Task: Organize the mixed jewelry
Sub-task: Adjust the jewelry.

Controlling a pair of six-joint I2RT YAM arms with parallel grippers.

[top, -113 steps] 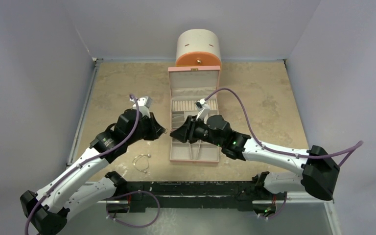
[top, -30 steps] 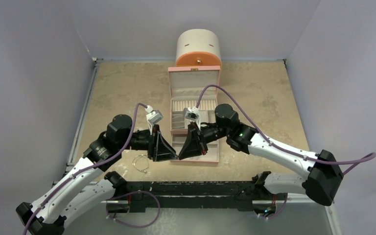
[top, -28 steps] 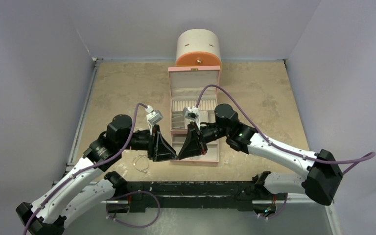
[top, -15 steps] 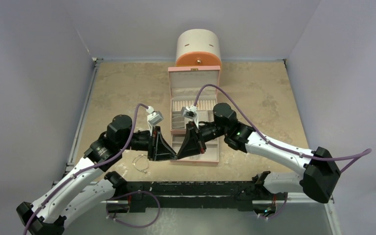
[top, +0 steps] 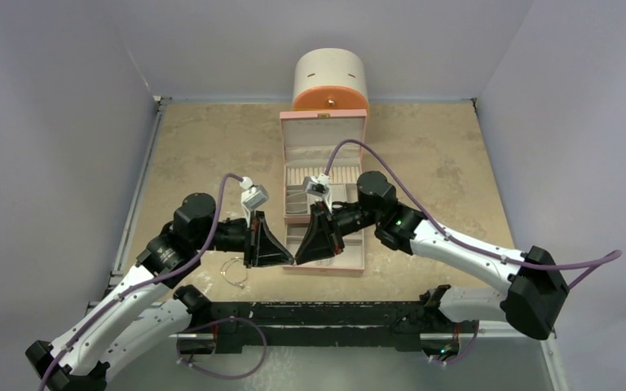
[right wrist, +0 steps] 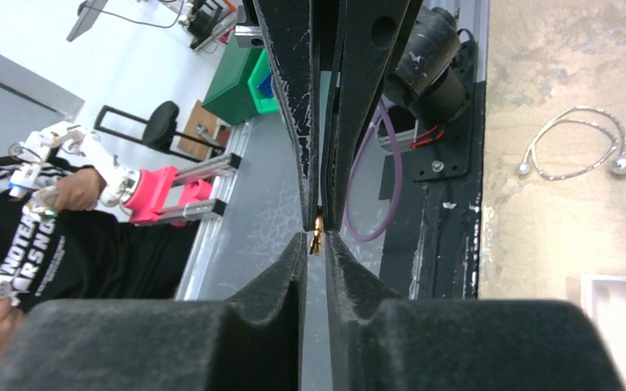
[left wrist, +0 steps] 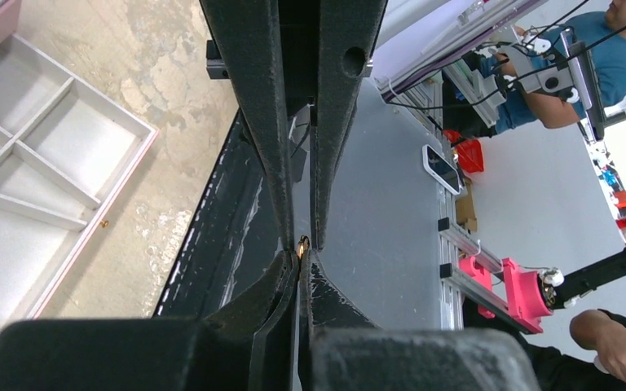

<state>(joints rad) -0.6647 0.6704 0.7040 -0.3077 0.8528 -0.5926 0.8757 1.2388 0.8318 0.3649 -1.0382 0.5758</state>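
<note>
Two arms over the desk (top: 196, 147), open pink jewelry box (top: 350, 262) mid-desk. Left gripper (left wrist: 298, 259) and right gripper (right wrist: 315, 243) meet tip to tip off its near-left corner. Wire bangle (right wrist: 570, 173) lies on the desk beside them. I read left jaws clenched on the tiny gold stud (right wrist: 318, 230), right jaws a crack apart.
</note>
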